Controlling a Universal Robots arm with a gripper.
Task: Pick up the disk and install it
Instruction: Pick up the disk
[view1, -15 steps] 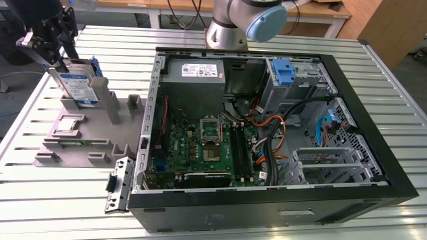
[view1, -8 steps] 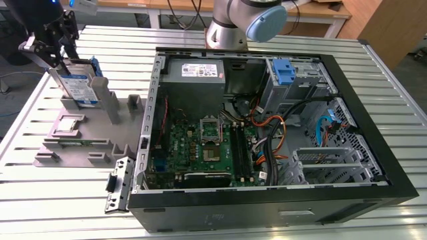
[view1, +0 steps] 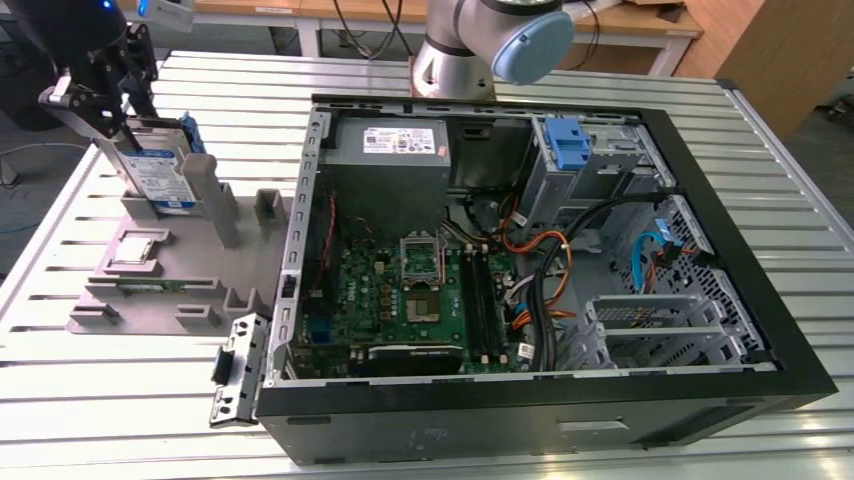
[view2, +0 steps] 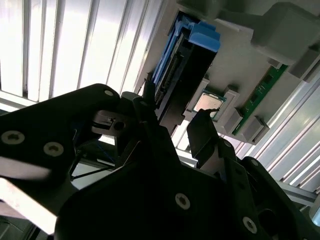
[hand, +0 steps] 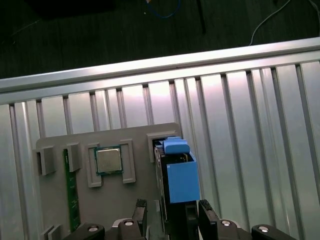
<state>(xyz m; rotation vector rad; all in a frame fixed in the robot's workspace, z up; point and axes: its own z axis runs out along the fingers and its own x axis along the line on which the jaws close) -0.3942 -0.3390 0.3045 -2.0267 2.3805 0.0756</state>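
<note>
At the exterior view's far left, on the slatted silver metal table (view1: 134, 410), a flat silver metal disk (view1: 163, 175) with a white-and-blue label and a blue plastic carrier bracket stands on edge in a slot of a grey plastic parts fixture (view1: 174, 265). The black tool (view1: 114, 110) hangs just above the disk's upper end. In the first wrist view the tool (hand: 172, 212) has its two dark fingers (hand: 140, 211) spread apart on either side of the disk (hand: 182, 182), with a gap showing on one side; it has hold of nothing. The second wrist view shows the same straddle from below the tool (view2: 175, 117). Beside the disk, the fixture also carries a square silver processor chip (hand: 108, 160) and a long green memory stick (hand: 72, 195) in their own recesses. To the exterior view's right lies an open black computer case (view1: 787, 330), well apart from the disk.
</note>
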